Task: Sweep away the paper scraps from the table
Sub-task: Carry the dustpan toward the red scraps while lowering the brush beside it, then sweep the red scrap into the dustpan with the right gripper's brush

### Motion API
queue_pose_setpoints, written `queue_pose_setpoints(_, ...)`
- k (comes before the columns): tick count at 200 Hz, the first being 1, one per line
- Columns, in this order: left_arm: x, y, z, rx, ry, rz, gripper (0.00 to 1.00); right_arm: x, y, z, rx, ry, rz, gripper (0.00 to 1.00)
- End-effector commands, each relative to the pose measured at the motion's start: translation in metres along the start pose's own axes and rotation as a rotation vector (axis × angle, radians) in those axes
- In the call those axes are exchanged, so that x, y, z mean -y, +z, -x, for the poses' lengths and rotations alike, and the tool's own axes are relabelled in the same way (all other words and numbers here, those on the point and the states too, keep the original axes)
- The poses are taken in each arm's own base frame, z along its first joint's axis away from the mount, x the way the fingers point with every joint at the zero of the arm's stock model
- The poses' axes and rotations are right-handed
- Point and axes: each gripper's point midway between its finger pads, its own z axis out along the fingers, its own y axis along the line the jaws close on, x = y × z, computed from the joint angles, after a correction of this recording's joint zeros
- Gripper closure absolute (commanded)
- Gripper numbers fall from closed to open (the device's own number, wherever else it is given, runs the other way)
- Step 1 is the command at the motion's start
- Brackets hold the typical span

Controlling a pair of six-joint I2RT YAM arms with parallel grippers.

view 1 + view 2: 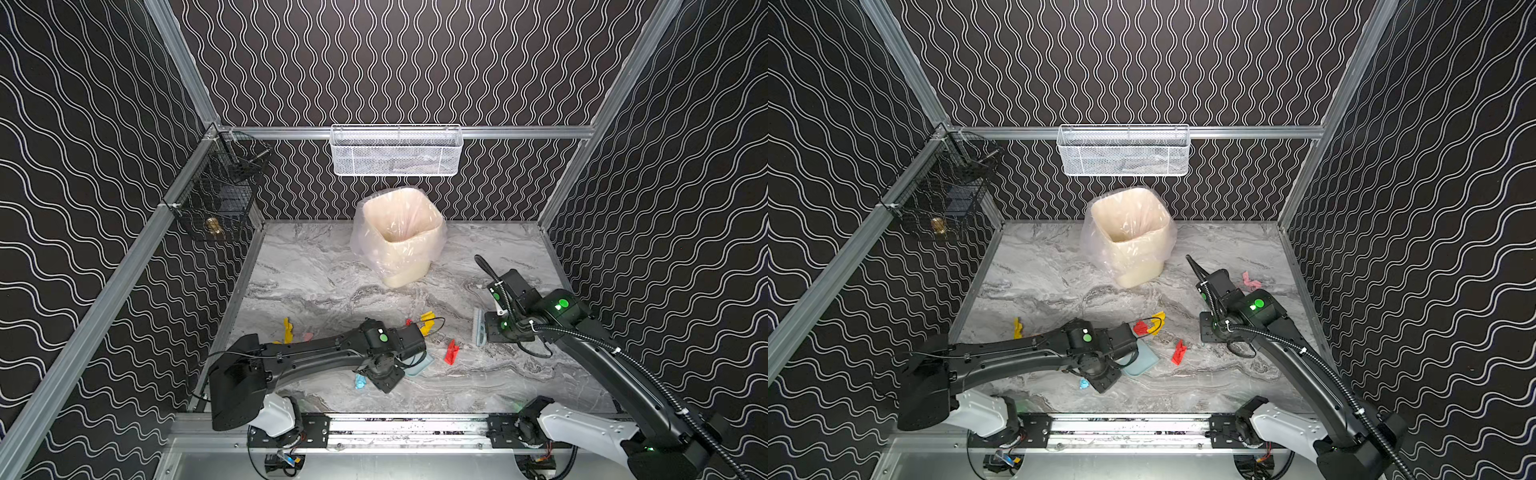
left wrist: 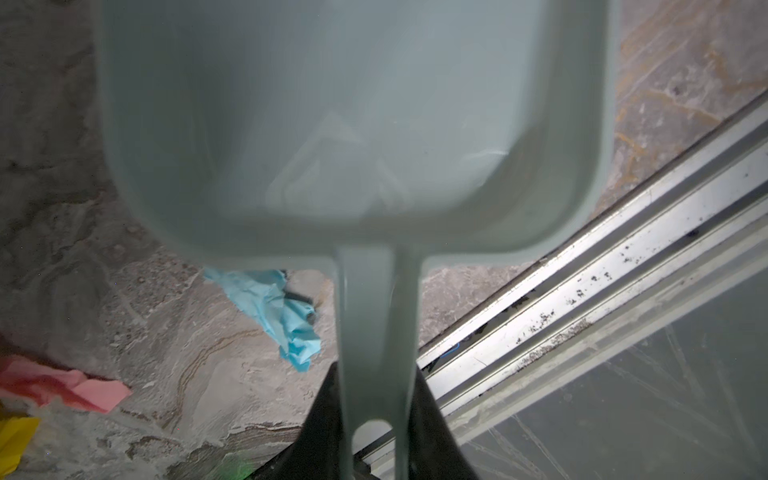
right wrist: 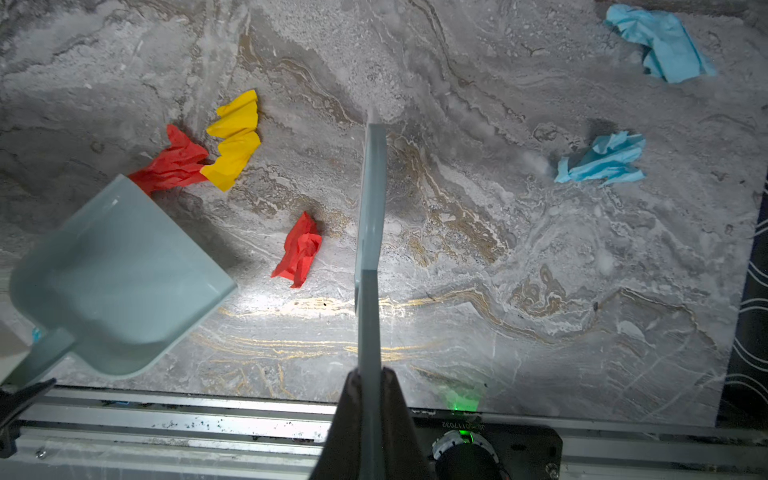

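Note:
My left gripper (image 2: 376, 374) is shut on the handle of a pale blue dustpan (image 2: 332, 124), whose pan lies low over the table (image 1: 316, 274) near the front middle (image 1: 420, 365). My right gripper (image 3: 370, 376) is shut on the thin handle of a pale blue brush (image 3: 370, 208), whose white bristles (image 1: 480, 328) face left. Paper scraps lie between the two tools: a red one (image 3: 301, 249), and a red (image 3: 178, 162) and yellow (image 3: 235, 141) pair by the pan's lip. Light blue scraps (image 3: 602, 160) (image 2: 282, 311), a yellow one (image 1: 287, 330) and pink ones (image 1: 1250, 281) (image 2: 75, 386) lie further out.
A cream bin with a clear plastic liner (image 1: 399, 232) stands at the back middle. A white mesh basket (image 1: 397, 151) hangs on the back rail and a black wire basket (image 1: 220, 195) on the left rail. An aluminium rail (image 1: 407, 424) edges the front.

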Motion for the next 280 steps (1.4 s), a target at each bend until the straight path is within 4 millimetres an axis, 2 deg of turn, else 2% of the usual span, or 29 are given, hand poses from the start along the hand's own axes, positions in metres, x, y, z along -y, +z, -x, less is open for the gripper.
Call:
queue_pose_setpoints(1, 0.013, 0.002, 0.0, -0.016, 0.079, -0.035, 1.0, 0.012, -0.001, -0.009, -0.036, 0.011, -0.086, 1.0)
queue_pose_setpoints(60, 0.028, 0.009, 0.002, -0.057, 0.177, -0.072, 1.0, 0.002, 0.019, -0.016, -0.112, -0.047, -0.076, 1.0)
queue_pose_setpoints(134, 0.027, 0.016, 0.003, -0.061, 0.194, -0.067, 1.0, -0.018, 0.034, -0.014, -0.151, -0.102, -0.037, 1.0)
queue_pose_setpoints(185, 0.02, 0.022, 0.004, -0.069, 0.188, -0.062, 1.0, -0.032, 0.037, -0.011, -0.157, -0.137, -0.005, 1.0)
queue_pose_setpoints(228, 0.017, 0.018, 0.014, -0.049, 0.172, -0.097, 1.0, -0.043, 0.04, -0.016, -0.178, -0.162, 0.042, 1.0)
queue_pose_setpoints(280, 0.019, 0.024, 0.016, -0.071, 0.201, -0.102, 1.0, -0.064, 0.036, -0.026, -0.206, -0.223, 0.111, 1.0)
